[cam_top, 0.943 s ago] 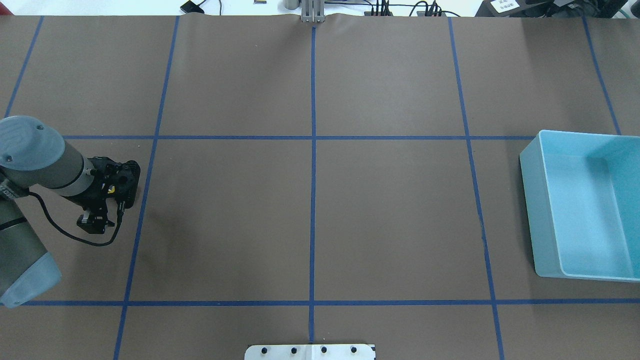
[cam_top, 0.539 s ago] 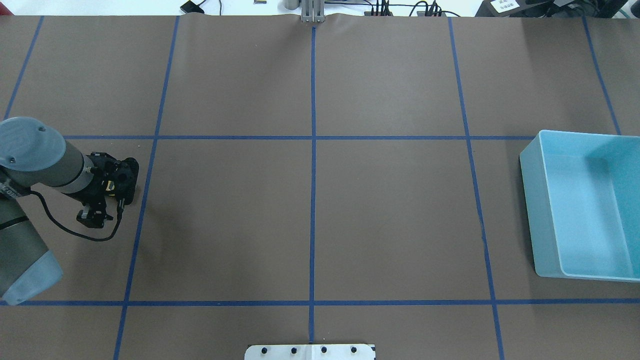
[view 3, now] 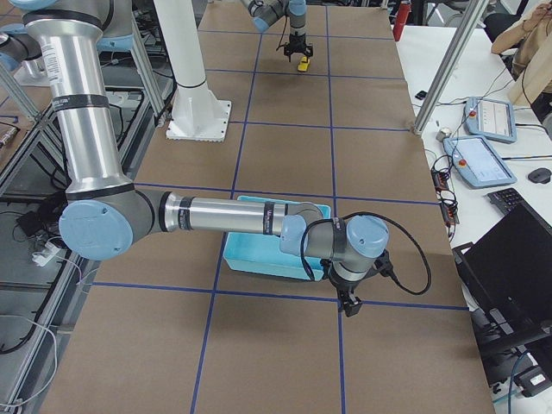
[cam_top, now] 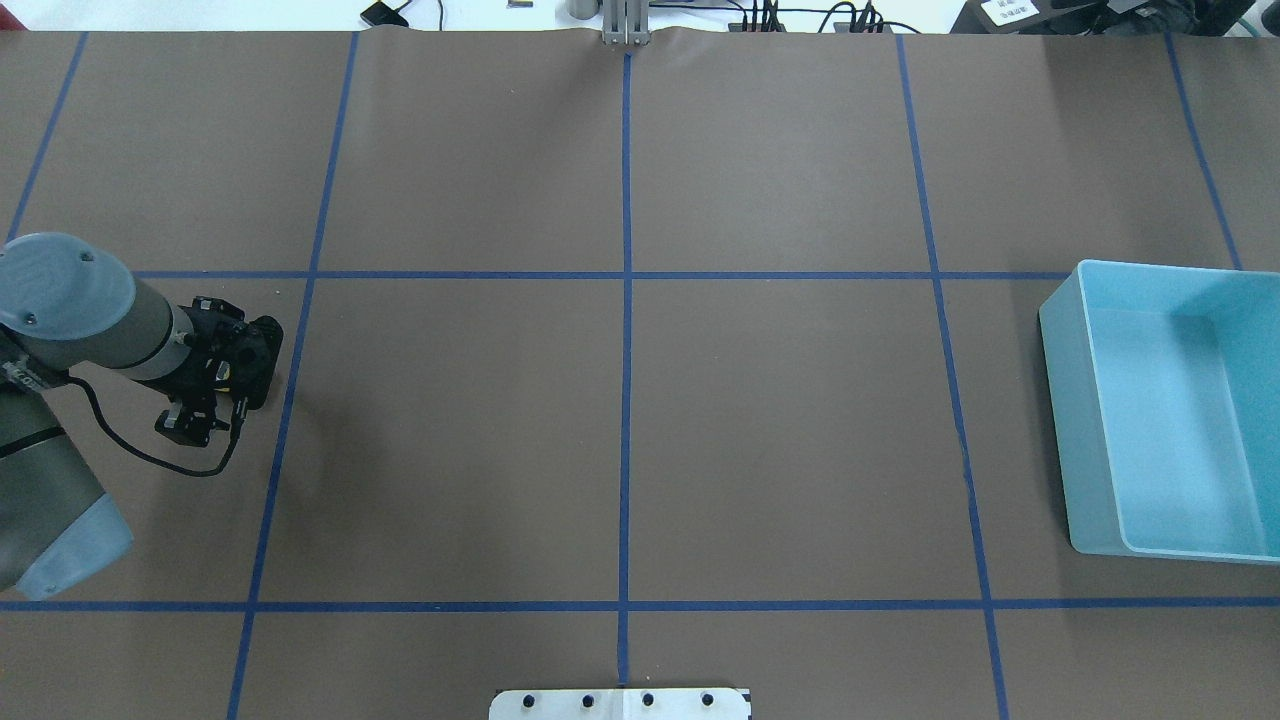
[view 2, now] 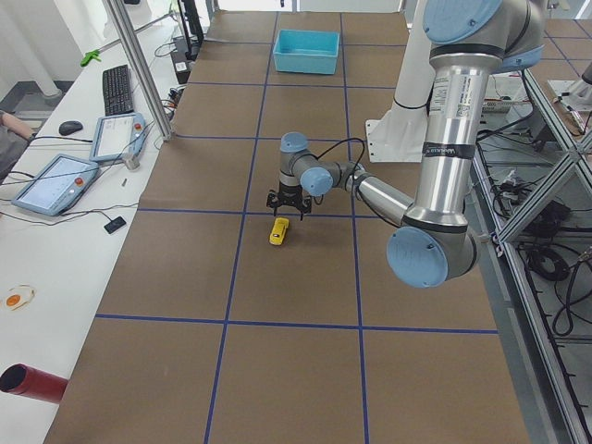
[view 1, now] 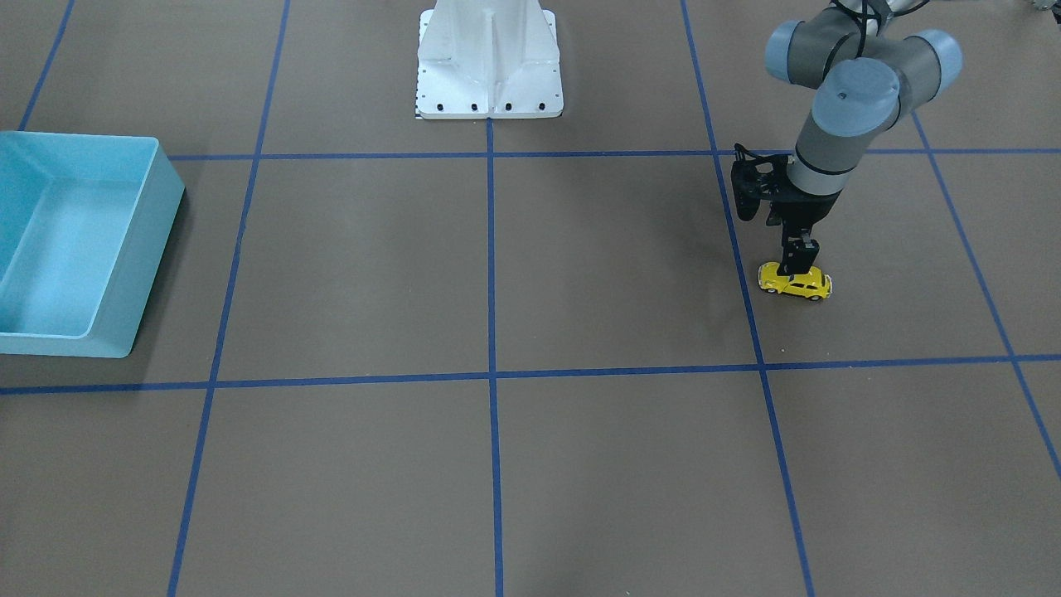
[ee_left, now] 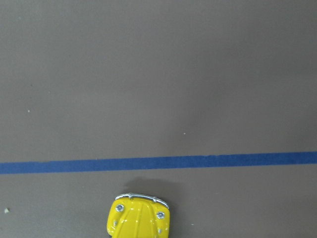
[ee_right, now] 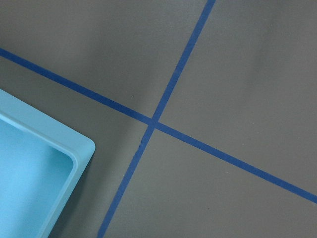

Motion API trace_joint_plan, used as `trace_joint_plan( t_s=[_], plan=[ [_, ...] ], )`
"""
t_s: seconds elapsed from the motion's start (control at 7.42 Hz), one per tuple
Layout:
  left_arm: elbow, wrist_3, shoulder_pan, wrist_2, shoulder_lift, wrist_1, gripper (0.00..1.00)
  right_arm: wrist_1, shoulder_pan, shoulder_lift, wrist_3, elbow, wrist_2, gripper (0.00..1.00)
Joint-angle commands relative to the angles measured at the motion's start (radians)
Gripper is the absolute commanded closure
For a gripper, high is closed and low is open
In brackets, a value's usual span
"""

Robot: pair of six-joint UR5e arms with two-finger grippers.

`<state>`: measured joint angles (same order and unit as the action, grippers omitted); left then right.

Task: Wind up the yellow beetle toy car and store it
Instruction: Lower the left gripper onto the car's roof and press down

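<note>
The yellow beetle toy car (view 1: 808,284) stands on its wheels on the brown table at the robot's left side. It also shows in the exterior left view (view 2: 278,231), and its nose shows at the bottom of the left wrist view (ee_left: 140,218). My left gripper (view 1: 796,267) points straight down onto the car's roof, its fingers open above the car. In the overhead view the left gripper (cam_top: 222,368) hides most of the car. My right gripper (view 3: 349,304) hangs beside the light blue bin (cam_top: 1090,400). I cannot tell whether it is open or shut.
The light blue bin (view 1: 149,249) is empty and sits at the table's far right side; its corner shows in the right wrist view (ee_right: 49,144). The white robot base (view 1: 489,75) stands at the table's middle edge. Blue tape lines cross the table.
My left gripper has shifted slightly away from the robot's side of the table, with the yellow patch staying under it. The bin has not moved.
</note>
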<state>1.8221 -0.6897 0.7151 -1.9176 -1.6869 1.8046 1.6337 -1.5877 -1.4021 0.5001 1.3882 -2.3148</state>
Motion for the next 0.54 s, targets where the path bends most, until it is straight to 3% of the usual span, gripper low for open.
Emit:
trace_joint_plan(
  t_s=[0.0, 0.4],
  plan=[
    [-0.020, -0.010, 0.003, 0.000, -0.007, 0.010, 0.01, 0.000, -0.002, 0.000, 0.002, -0.003, 0.000, 0.00],
    [-0.058, -0.028, 0.038, 0.000, -0.023, 0.030, 0.01, 0.000, 0.000, 0.000, 0.002, 0.000, 0.002, 0.00]
  ],
)
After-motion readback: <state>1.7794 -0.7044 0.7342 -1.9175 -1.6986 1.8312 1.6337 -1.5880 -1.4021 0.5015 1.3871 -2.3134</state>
